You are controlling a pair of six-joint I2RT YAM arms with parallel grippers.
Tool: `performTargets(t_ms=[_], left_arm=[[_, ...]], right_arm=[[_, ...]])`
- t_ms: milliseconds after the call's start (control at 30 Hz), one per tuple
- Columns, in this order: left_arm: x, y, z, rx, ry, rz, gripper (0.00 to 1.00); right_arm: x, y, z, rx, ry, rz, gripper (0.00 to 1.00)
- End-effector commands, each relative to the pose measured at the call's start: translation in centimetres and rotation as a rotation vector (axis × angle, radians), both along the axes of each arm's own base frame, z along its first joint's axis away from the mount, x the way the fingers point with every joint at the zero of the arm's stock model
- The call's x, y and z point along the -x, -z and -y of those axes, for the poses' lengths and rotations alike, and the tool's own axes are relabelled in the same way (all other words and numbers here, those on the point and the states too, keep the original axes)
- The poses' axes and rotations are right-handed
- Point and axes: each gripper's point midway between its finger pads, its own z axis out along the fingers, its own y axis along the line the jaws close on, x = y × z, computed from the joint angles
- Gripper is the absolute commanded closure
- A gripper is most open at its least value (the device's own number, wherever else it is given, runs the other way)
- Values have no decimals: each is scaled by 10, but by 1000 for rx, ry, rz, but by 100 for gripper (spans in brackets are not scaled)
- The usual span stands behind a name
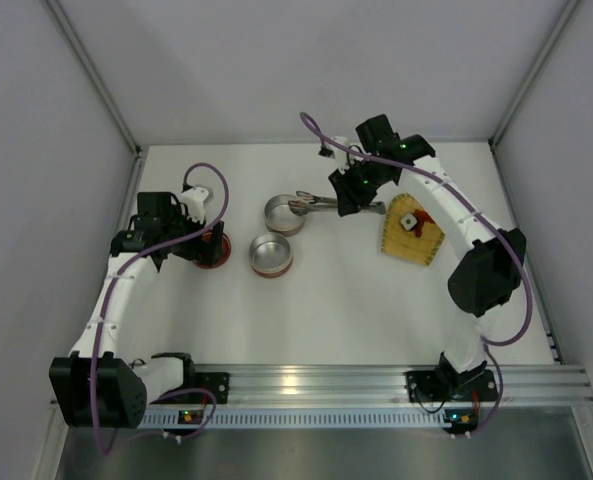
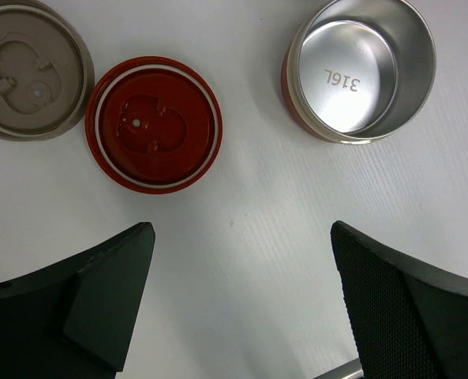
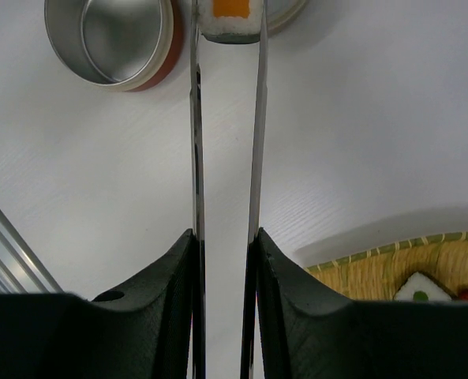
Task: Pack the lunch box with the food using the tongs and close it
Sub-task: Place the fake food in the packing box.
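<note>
My right gripper [image 3: 226,237] is shut on the slim silvery tongs [image 3: 257,118], also seen in the top view as tongs [image 1: 314,205]. Their tips pinch a white food piece with an orange top [image 3: 232,17] at the rim of the far steel lunch box bowl [image 1: 285,215]. A second steel bowl with a red band [image 3: 111,39] stands beside it. More food, a white piece [image 1: 408,222] and a red piece [image 1: 423,218], lies on the yellow tray [image 1: 416,250]. My left gripper [image 2: 241,237] is open above bare table near the red lid [image 2: 155,125].
A beige lid [image 2: 28,71] lies left of the red lid. The red-banded steel bowl [image 2: 360,71] is empty inside. White walls close in the table on three sides, and an aluminium rail [image 1: 376,385] runs along the near edge.
</note>
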Motion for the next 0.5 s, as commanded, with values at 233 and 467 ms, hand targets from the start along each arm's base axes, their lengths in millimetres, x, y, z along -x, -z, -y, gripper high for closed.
performTargets(t_ms=[233,467], left_arm=[[-7,2,0,-5,7,27,2],[-9,2,3,11,10,19,2]], right_arm=[[7,-17,-69,-86,-162,89,100],[48,3,-94,-22,-275,86,100]])
